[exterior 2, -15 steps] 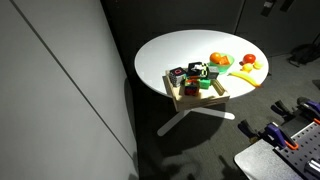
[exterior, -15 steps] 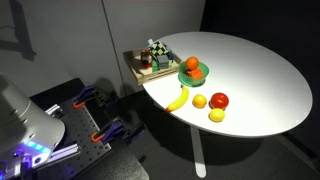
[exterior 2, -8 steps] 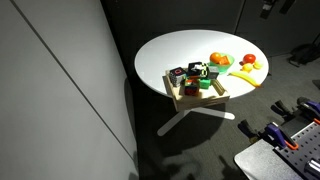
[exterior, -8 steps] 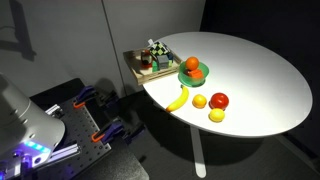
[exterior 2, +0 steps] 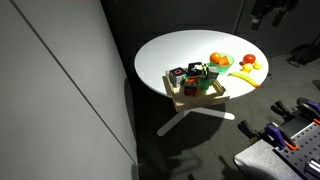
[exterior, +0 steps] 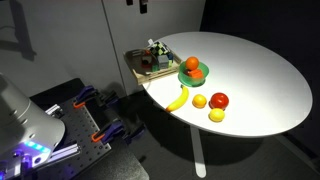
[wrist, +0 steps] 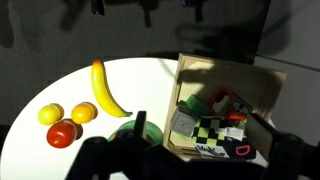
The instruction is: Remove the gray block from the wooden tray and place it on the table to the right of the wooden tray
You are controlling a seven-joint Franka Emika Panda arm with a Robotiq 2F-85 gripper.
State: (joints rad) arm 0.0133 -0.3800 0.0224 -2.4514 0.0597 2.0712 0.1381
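Observation:
The wooden tray (wrist: 262, 88) sits at the table's edge and holds several blocks. It also shows in both exterior views (exterior: 137, 66) (exterior 2: 184, 99). The gray block (wrist: 184, 122) lies at the tray's side nearest the green plate, beside a green-and-black checkered block (wrist: 216, 130). I can pick the gray block out in the exterior views. My gripper (wrist: 200, 152) is open and empty, high above the tray. It shows at the top edge of both exterior views (exterior: 141, 5) (exterior 2: 270, 12). The white table (exterior: 250, 75) (exterior 2: 175, 52) carries everything.
A green plate (wrist: 128, 131) (exterior: 201, 75) with an orange stands next to the tray. A banana (wrist: 108, 90), orange (wrist: 84, 112), lemon (wrist: 50, 114) and tomato (wrist: 62, 133) lie beyond it. Clamps and equipment (exterior: 95, 112) stand on my bench beside the table.
The gripper has come into view at the top edge of the first exterior view. Nothing on the table has moved.

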